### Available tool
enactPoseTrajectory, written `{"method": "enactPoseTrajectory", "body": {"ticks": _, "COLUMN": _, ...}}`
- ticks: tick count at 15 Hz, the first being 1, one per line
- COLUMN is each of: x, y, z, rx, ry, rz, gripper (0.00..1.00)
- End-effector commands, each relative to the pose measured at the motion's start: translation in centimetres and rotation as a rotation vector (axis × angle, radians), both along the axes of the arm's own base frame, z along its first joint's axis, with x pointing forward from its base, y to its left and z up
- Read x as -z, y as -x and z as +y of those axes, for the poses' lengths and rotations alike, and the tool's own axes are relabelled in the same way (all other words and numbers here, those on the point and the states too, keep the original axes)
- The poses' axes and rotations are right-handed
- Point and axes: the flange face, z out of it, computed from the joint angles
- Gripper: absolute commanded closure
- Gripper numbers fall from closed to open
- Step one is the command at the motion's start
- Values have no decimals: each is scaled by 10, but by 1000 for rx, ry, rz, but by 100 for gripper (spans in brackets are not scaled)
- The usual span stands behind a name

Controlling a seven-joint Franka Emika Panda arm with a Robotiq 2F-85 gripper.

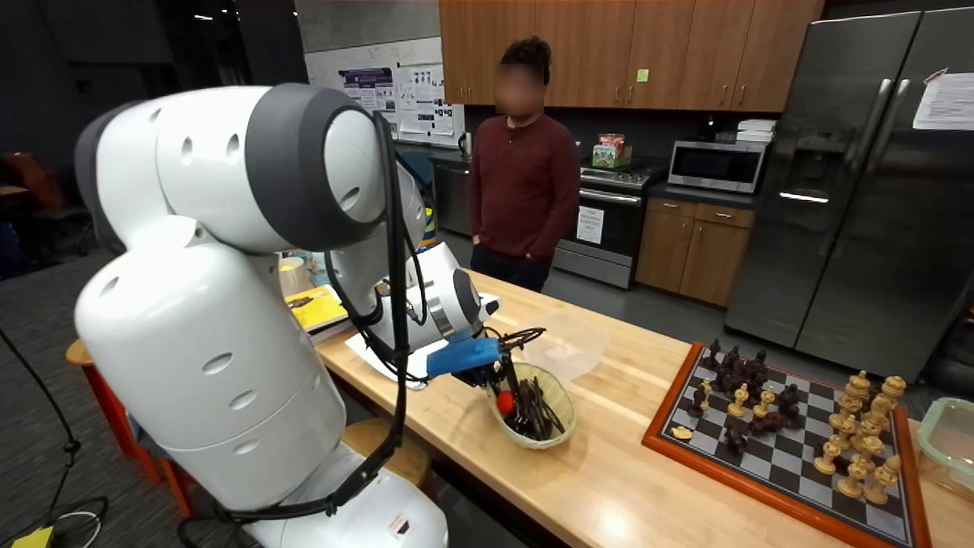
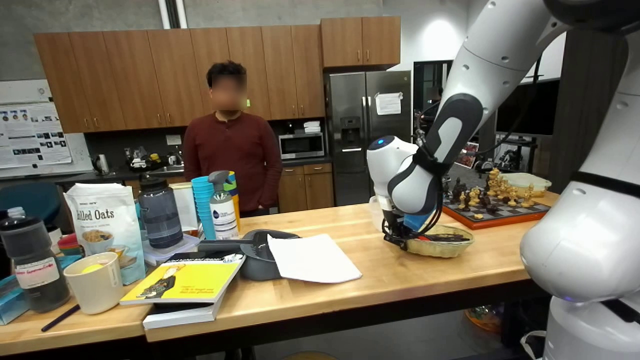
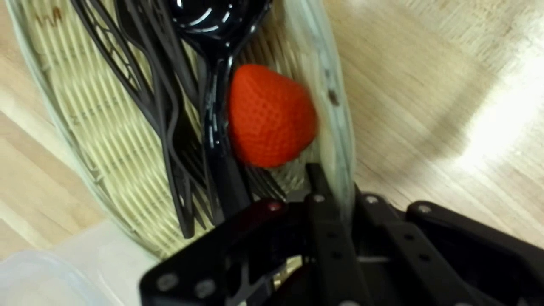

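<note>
Gripper (image 3: 338, 182) clamped across the rim of an oval wicker basket (image 3: 340, 127)

Closed jaws are shown in the wrist view, with the basket's wall pinched between them: one finger (image 3: 318, 187) is set inside the rim, its partner outside. The basket is thus gripped along one side, apparently close to an end. From the gripper, its body is spread ahead and to the left in that view; its long axis appears to be directed forward, away from the fingertips, roughly in line with the utensils. Most of the load may therefore be judged to lie to one side of the grip.

Just ahead of the inner fingertip, a red, dimpled strawberry (image 3: 272, 117) is lodged between the wall and a glossy black ladle (image 3: 217, 110); whether it is touched by the finger cannot be told. Farther left, dark forks (image 3: 148, 102) are heaped together.

Outside the basket, left of the gripper, a translucent plastic container (image 3: 46, 276) is partly seen. In both exterior views the basket appears to be supported by the wooden table (image 1: 609, 487). Beyond it from the gripper, well apart, a chessboard (image 1: 791, 468) is placed; on the gripper's opposite side, white paper (image 2: 315, 257) is laid over a gray pan (image 2: 260, 268).
</note>
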Motion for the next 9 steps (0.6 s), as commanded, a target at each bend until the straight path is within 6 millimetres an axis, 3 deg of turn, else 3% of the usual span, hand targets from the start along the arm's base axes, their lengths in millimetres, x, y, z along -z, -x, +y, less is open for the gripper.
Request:
{"method": "enactPoseTrajectory", "body": {"ticks": 1, "x": -11, "y": 12, "z": -5, "rx": -8, "ry": 15, "rz": -43, "gripper": 98}}
{"method": "enactPoseTrajectory", "body": {"ticks": 9, "x": -31, "y": 32, "z": -6, "rx": -13, "ry": 40, "rz": -110, "gripper": 98}}
